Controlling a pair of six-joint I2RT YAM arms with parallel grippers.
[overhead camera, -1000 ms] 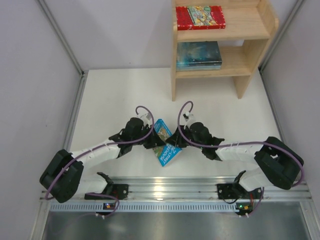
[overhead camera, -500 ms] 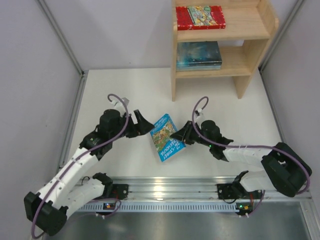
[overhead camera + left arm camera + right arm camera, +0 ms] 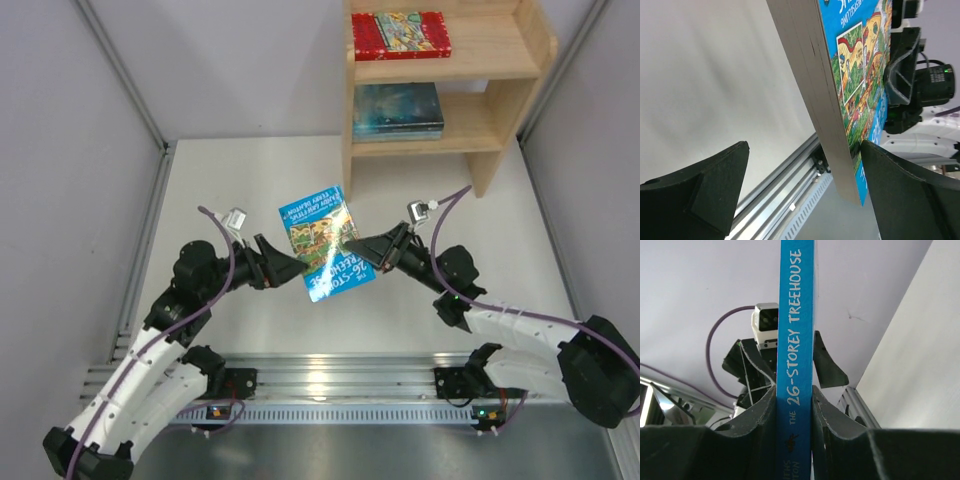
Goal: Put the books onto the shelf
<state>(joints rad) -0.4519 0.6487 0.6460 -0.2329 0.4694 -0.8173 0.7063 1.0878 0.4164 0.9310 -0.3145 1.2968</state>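
White surface (image 3: 230, 190) fills most of the overhead view. Pale unpainted wood shelf (image 3: 490, 50) stands at its far side, right of centre, with two flat tiers between solid side panels. The red book (image 3: 400, 34) with a busy colourful picture lies flat at the left end of the upper tier. The dark teal book (image 3: 398, 110) with a cloudy cover lies flat at the left end of the lower tier. The bright blue book (image 3: 325, 243) is held up off the surface between the two arms, in front of the shelf. Its cover is tilted toward the overhead camera, showing a cartoon panel in greens and yellows with white lettering. The right end effector (image 3: 362, 247) is narrow, pinching the bright blue book by its right edge. The left end effector (image 3: 285, 268) is spread wide at the book's lower left edge. The left wrist view alone shows the grey-white page block (image 3: 810, 75), with the book's free edge standing between the parted fingers, closer to one finger (image 3: 900, 190); whether it touches cannot be told. The right wrist view alone shows the spine (image 3: 797, 315), upright between the two pads, reading "26-STOREY TREEHOUSE" in white.
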